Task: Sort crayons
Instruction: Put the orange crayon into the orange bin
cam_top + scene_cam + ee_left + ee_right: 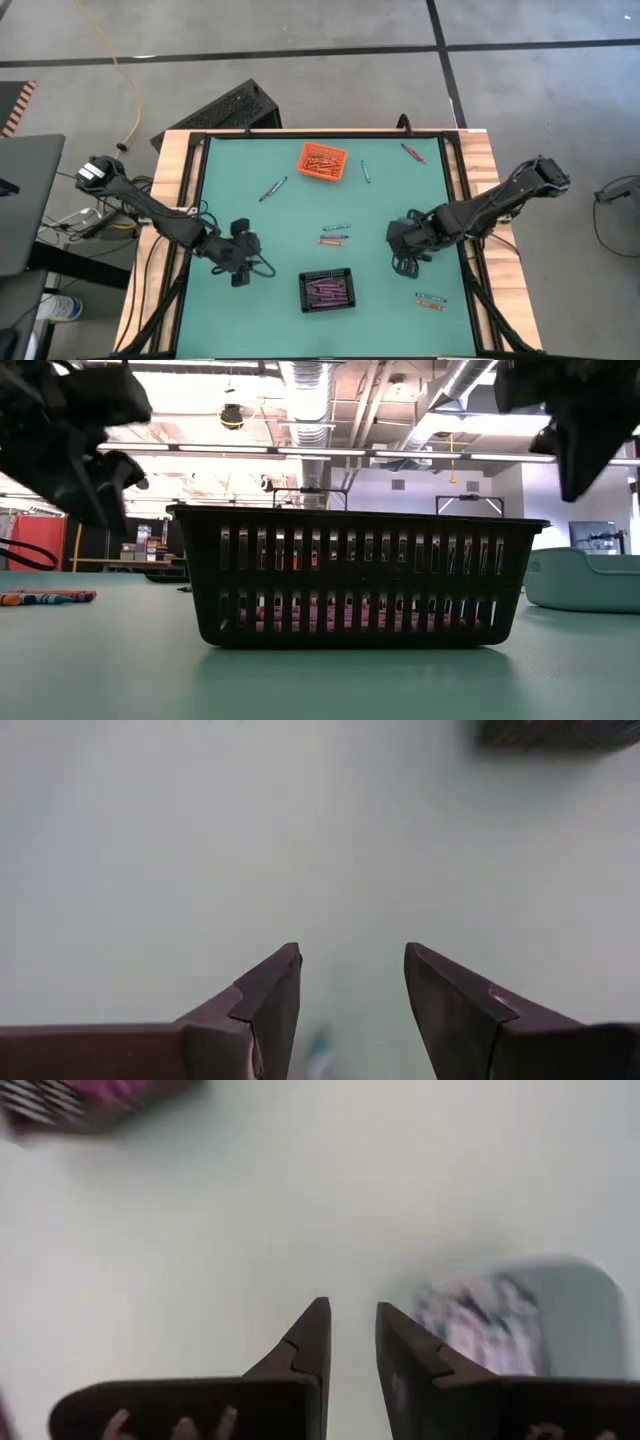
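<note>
Loose crayons lie flat on the green mat: three near the middle (pixel 335 235), two at the near right (pixel 430 302), and single ones toward the far side (pixel 272 189) (pixel 366 171) (pixel 411 152). The orange bin (pixel 322 162) holds orange crayons and the black bin (pixel 326 291) holds purple ones. My left gripper (pixel 240 270) (pixel 350 952) hangs open over bare mat, left of the black bin. My right gripper (pixel 403 262) (pixel 352 1305) is right of that bin, above the mat. Its fingers are narrowly apart with nothing between them, beside a teal bin (pixel 560 1320) holding crayons.
In the low view the black bin (pixel 355 575) stands close in front, the teal bin (pixel 585 578) to its right, and crayons (pixel 45 597) lie on the mat at the left. A raised frame (pixel 190 200) borders the mat. Open mat lies between the bins.
</note>
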Action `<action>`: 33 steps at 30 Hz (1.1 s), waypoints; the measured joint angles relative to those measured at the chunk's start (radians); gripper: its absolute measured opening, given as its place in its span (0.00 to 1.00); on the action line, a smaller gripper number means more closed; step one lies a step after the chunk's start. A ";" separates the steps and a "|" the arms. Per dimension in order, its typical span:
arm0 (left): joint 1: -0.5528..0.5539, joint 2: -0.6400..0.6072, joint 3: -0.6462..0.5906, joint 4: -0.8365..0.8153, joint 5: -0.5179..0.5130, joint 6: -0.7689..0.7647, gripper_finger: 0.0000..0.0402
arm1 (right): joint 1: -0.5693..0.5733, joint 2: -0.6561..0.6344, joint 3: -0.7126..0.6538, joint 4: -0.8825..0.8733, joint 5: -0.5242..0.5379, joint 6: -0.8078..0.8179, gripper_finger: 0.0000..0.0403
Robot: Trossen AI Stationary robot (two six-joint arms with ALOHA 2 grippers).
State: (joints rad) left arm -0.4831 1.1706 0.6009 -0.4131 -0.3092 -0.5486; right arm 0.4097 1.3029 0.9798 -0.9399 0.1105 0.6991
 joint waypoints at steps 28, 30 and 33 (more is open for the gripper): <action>0.257 0.027 -0.015 -0.329 0.133 0.101 0.35 | 0.140 0.000 0.000 0.195 0.127 -0.078 0.19; 0.257 0.051 -0.015 -0.328 0.134 0.103 0.35 | 0.140 0.000 0.000 0.195 0.127 -0.078 0.19; 0.257 0.114 -0.015 -0.317 0.134 0.115 0.35 | 0.140 0.000 0.000 0.195 0.127 -0.078 0.19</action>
State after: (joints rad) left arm -0.2260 1.2843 0.5858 -0.7298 -0.1753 -0.4336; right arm 0.5495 1.3033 0.9798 -0.7449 0.2379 0.6209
